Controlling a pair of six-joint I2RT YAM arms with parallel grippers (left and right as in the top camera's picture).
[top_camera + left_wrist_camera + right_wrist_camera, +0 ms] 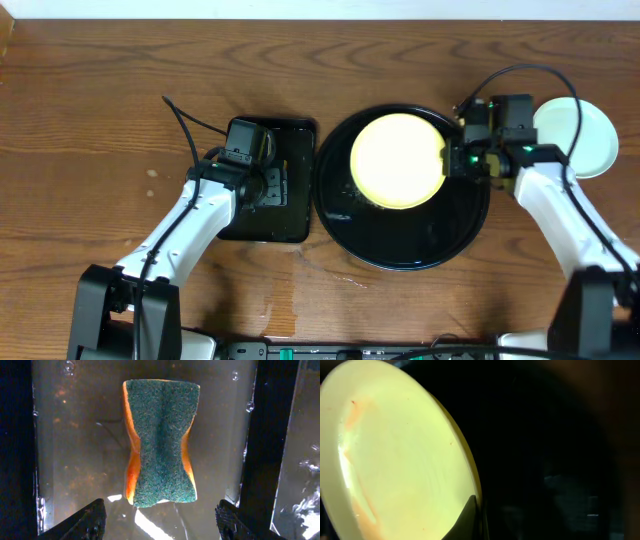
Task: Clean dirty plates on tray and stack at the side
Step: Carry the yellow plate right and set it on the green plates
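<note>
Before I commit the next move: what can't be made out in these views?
Overhead: sponge hidden beneath the left gripper.
Overhead: mint plate, any others beneath it unseen from above; cable crosses it.
Right wrist: yellow plate cut off by frame edges; everything beside it too dark.

We read no txt, labels, brands or nos., not on yellow plate, tray or sponge.

I work at a wood-grain table, probably a robot lab bench. A white wall edges its far side.
</note>
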